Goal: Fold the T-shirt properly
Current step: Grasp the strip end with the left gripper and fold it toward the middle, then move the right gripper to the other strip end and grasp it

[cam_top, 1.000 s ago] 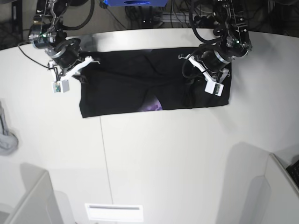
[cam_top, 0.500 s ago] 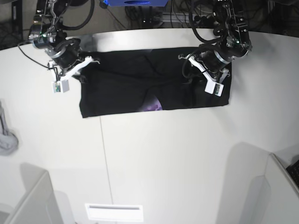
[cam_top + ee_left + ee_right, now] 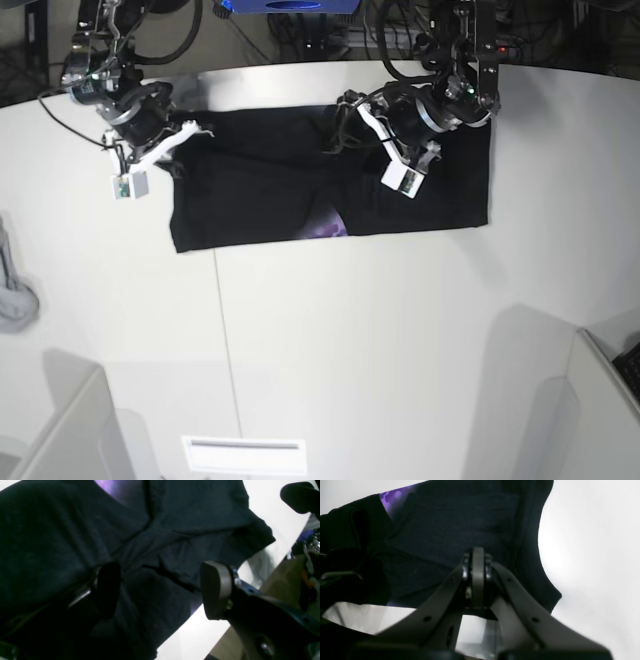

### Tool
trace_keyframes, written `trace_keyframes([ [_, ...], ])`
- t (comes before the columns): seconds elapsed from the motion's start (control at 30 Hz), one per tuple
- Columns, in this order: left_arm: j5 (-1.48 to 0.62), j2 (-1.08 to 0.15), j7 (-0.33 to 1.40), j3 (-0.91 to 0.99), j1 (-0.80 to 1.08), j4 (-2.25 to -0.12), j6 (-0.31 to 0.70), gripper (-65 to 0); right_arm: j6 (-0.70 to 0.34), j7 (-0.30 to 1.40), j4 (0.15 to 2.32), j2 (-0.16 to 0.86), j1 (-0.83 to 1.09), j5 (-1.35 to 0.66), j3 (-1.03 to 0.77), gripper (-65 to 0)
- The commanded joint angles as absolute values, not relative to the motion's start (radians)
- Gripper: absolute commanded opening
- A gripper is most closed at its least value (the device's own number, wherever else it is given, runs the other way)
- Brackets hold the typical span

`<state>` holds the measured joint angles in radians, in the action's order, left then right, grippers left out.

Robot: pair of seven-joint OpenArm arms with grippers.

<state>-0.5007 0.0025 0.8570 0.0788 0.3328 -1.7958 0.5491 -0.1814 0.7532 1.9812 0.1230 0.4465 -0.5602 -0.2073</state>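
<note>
At the worktop's far edge: the T-shirt lies as a flat black band, so we judge it part-folded.
Left gripper: fingers apart over the cloth's middle, holding nothing.
Right gripper: pressed together at the shirt's end, nothing visibly between.
Room: we have bare worktop toward the near edge.

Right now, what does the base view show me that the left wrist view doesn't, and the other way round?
Only the base view shows the whole T-shirt lying as a wide band on the white table, with the right gripper at its far end. Only the left wrist view shows the left gripper open, nothing between its pads, above rumpled folds. Both show black cloth and a purple patch of print.
</note>
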Motion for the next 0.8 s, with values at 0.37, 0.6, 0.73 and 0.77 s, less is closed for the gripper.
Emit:
trace_keyframes([
  [0.37,-0.641,-0.015,0.839,0.527,0.377,-1.949,0.559,-38.3,-0.189,0.734,1.997,0.130,0.437,-0.598,-0.219,-65.0],
  [0.6,-0.710,-0.174,0.839,0.782,0.401,-1.836,0.561,-65.0,-0.191,0.863,1.931,0.139,0.341,-0.895,-0.278,-43.1],
  [0.73,-0.710,-0.252,0.834,0.839,0.429,-1.745,0.585,-65.0,-0.191,0.958,1.834,0.137,0.262,-1.004,-0.375,-20.7],
  [0.77,-0.710,-0.266,0.831,0.858,0.430,-1.724,0.607,-65.0,-0.191,0.970,1.802,0.137,0.245,-1.021,-0.401,-20.7],
])
